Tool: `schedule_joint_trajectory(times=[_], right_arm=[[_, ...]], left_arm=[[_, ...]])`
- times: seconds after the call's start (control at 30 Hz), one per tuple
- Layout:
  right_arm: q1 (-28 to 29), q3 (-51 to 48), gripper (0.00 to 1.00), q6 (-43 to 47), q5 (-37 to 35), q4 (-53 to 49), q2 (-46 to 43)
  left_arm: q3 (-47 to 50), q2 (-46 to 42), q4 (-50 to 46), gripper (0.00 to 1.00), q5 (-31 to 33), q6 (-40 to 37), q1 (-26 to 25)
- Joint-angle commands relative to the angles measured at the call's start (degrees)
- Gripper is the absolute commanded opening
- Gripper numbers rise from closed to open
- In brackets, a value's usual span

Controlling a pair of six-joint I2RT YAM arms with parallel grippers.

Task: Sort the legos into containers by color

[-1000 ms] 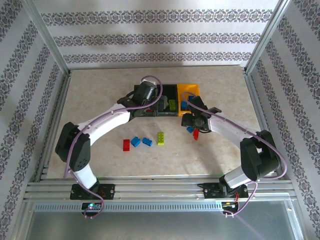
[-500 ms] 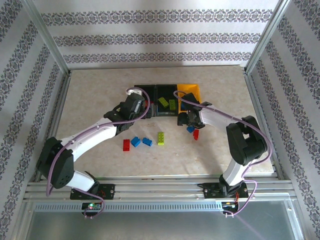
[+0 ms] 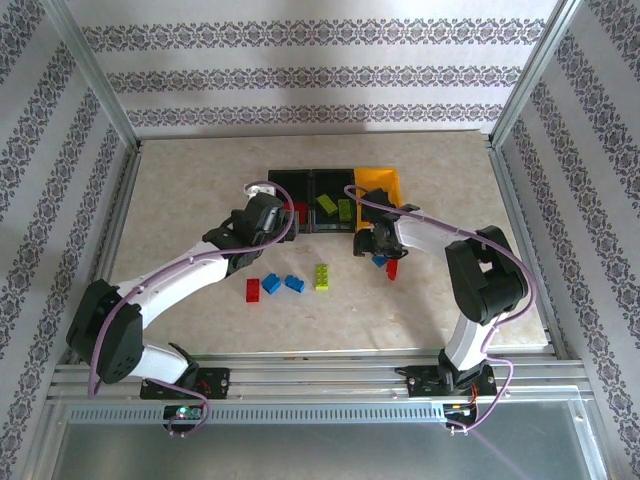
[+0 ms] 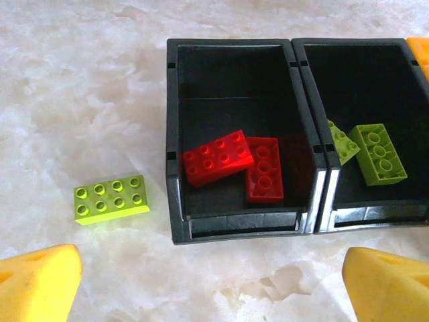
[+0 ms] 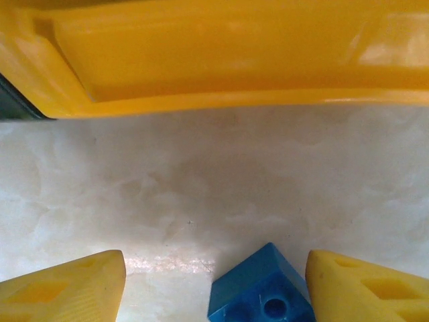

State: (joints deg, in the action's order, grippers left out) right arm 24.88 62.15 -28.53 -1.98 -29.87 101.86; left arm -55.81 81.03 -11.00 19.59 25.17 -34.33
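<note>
- At the left pincer: jaws spread wide, nothing held, yellow fingertips above the pale marbled surface.
- Straight ahead of that pincer: a black rectangular plastic bin, and in it a red studded plastic brick touching a second red brick.
- Ahead and to its right: a second black bin joined to the first, holding two lime-green bricks, one flat, one tilted against the dividing wall.
- Ahead and to its left: a lime-green studded brick on the surface, just beside the first bin's outer wall.
- At the right pincer: jaws apart, low over the surface, straddling a blue studded plastic brick with a gap on the left side only; not gripped.
- Just ahead of that pincer: the outer wall of the yellow-orange plastic bin.
- Behind both pincers, toward the arm bases: a loose row of one red, two blue and one lime piece.
</note>
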Motion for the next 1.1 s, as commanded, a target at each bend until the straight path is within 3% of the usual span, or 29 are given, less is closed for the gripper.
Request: schedule_joint_trajectory(times=[0.0,0.73,1.07], right_arm=[[0.6,1.2,0.68,-0.55,0.51,-2.96,0.65],[3.57,3.03,0.48,-1.45,1.63,-4.76,3.63],[4.62,4.35,0.32,-1.92,1.95,-5.28,3.97]], left_arm=[[0.88,-1.66,0.61,1.0,1.55,1.02,0.92],[-0.62,0.38,-1.56,1.0,2.27,1.96,1.96],[0.11,-0.1,-2.04,1.0,2.25,2.83,2.93]])
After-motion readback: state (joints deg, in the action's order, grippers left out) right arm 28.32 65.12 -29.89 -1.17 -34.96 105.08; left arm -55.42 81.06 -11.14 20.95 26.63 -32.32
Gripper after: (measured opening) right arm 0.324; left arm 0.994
